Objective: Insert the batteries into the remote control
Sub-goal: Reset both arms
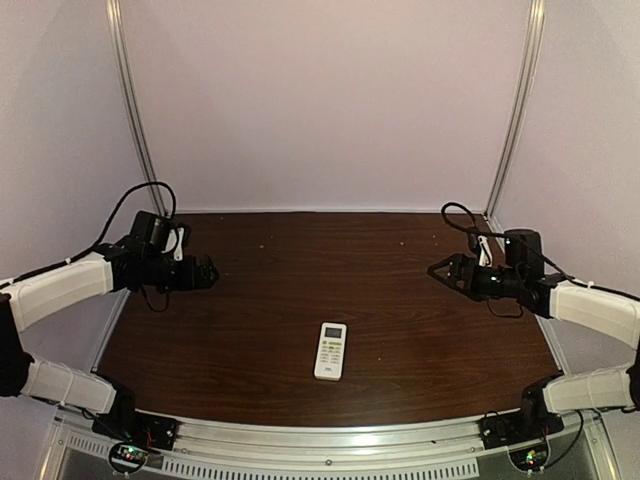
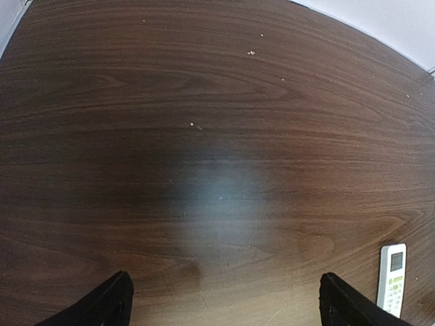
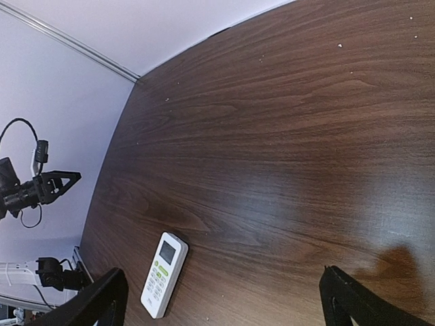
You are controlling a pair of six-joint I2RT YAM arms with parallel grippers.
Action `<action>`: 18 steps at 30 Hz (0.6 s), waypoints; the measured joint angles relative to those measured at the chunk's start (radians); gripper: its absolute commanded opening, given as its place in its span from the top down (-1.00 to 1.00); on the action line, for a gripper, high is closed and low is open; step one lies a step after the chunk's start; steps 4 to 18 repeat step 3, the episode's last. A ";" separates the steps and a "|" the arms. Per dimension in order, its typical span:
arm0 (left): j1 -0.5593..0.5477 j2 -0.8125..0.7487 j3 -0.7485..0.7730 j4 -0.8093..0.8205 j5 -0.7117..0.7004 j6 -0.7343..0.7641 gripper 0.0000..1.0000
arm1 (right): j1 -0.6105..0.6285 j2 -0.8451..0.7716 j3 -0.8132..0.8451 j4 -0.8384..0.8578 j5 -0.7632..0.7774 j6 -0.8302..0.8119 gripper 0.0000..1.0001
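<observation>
The slim white rectangular plastic remote control (image 1: 331,350) lay face up, buttons showing, at the near middle of the dark wooden table (image 1: 300,250). No batteries showed, perhaps too small to make out, so loading looked unstarted. The left gripper (image 1: 208,272) and right gripper (image 1: 436,269) hung wide open and empty, well apart at either side.

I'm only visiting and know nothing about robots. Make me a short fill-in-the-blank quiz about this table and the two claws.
1. The remote control lies on the table with its buttons facing ____.
2. The jaws of the left gripper and the right gripper both stand ____.
3. Between its fingers, each gripper holds ____.

Missing words: up; open; nothing.
</observation>
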State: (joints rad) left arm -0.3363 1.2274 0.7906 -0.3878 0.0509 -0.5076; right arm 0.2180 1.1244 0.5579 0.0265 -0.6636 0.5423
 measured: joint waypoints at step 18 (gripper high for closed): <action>0.000 0.009 0.000 0.024 0.001 -0.010 -0.95 | 0.000 -0.016 -0.002 -0.001 0.013 -0.017 -0.99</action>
